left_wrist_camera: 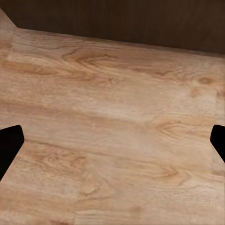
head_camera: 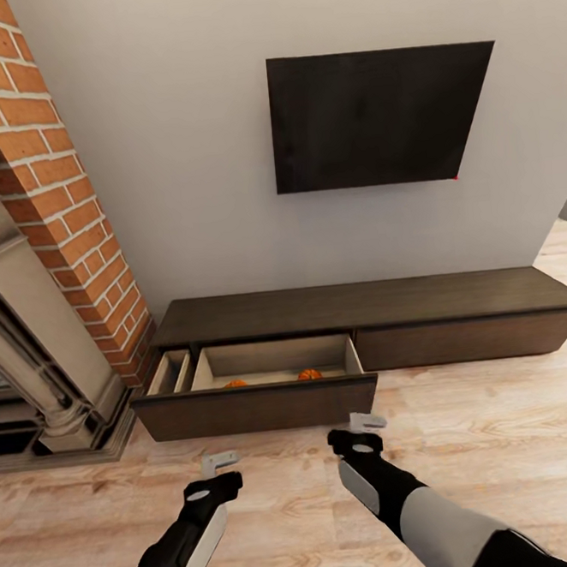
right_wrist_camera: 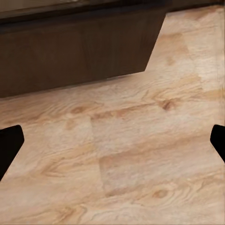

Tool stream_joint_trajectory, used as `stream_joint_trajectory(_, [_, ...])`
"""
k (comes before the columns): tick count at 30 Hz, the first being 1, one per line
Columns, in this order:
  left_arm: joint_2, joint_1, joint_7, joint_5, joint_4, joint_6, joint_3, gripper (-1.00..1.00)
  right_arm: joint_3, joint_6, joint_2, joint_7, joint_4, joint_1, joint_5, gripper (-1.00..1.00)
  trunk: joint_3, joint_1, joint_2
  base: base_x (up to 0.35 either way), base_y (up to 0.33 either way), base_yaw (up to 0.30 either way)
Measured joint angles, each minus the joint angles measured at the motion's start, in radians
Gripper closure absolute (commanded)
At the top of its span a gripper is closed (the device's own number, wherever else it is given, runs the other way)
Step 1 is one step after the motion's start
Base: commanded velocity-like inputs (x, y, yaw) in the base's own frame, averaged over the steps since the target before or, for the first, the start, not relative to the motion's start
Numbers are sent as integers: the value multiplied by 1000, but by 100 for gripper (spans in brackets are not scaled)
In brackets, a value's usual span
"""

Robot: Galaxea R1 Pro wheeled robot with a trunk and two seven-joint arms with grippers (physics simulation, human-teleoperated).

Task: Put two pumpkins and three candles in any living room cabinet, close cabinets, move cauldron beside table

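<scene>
The long, low dark-brown wooden cabinet (head_camera: 456, 296) runs lengthwise along the grey wall, below the black wall-mounted screen (head_camera: 381, 116). Its left drawer (head_camera: 256, 406) is pulled out; two small orange ribbed pumpkins (head_camera: 309, 374) sit inside. Left gripper (head_camera: 220, 463) and right gripper (head_camera: 367, 422) hang over the floor before the drawer, jaws spread, empty.

A pale grey wall (head_camera: 178, 155) fills the upper frame, with a black TV (head_camera: 376, 116) at upper right. A brick fireplace (head_camera: 51, 278) stands at left. Light wood floor (head_camera: 503, 436) spans the bottom.
</scene>
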Motion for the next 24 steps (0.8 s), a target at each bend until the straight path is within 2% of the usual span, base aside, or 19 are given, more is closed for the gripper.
stream_joint_trajectory(1, [0,0,-1,0,7,-9,-1,-100,1,-35,0,-1,0,15,16,-100,-3,4,-7,0,0,0])
stream_joint_trajectory(2, [0,0,-1,0,28,-37,-3,-100,1,-108,-1,-2,-1,42,41,-100,-6,8,-14,0,0,0])
stream_joint_trajectory(5, [-1,0,-7,2,131,-183,-12,-100,0,-292,-1,15,3,89,93,-100,-16,19,-35,0,0,0])
stream_joint_trajectory(6, [-1,0,-14,2,169,-240,-21,-100,0,-327,-1,33,12,95,100,-100,-19,23,-42,0,0,0])
stream_joint_trajectory(7, [-2,0,-18,0,187,-268,-27,-100,0,-341,-1,45,20,97,102,-100,-22,27,-49,0,0,0])
stream_joint_trajectory(9, [-2,1,-34,-3,244,-365,-61,-100,-1,-374,-1,103,67,102,107,-100,-28,35,-63,0,0,0])
stream_joint_trajectory(11, [-2,1,-44,-2,273,-432,-98,-100,-2,-407,-1,159,113,104,108,-100,-34,42,-77,0,0,0])
stream_joint_trajectory(13, [-1,1,-49,-1,286,-462,-126,-100,-1,-471,0,189,143,105,109,-100,-41,50,-91,0,0,0])
stream_joint_trajectory(17, [-2,1,-52,-3,292,-480,-146,-100,-1,-575,3,212,193,105,113,-100,-53,65,-119,0,0,0])
stream_joint_trajectory(21, [-2,0,-53,-3,286,-482,-148,-100,5,-595,4,223,208,105,115,-100,-66,81,-147,0,0,0])
stream_joint_trajectory(24, [-2,-2,-54,-3,283,-482,-149,-100,36,-595,5,258,211,105,113,-100,-75,92,-168,0,0,0])
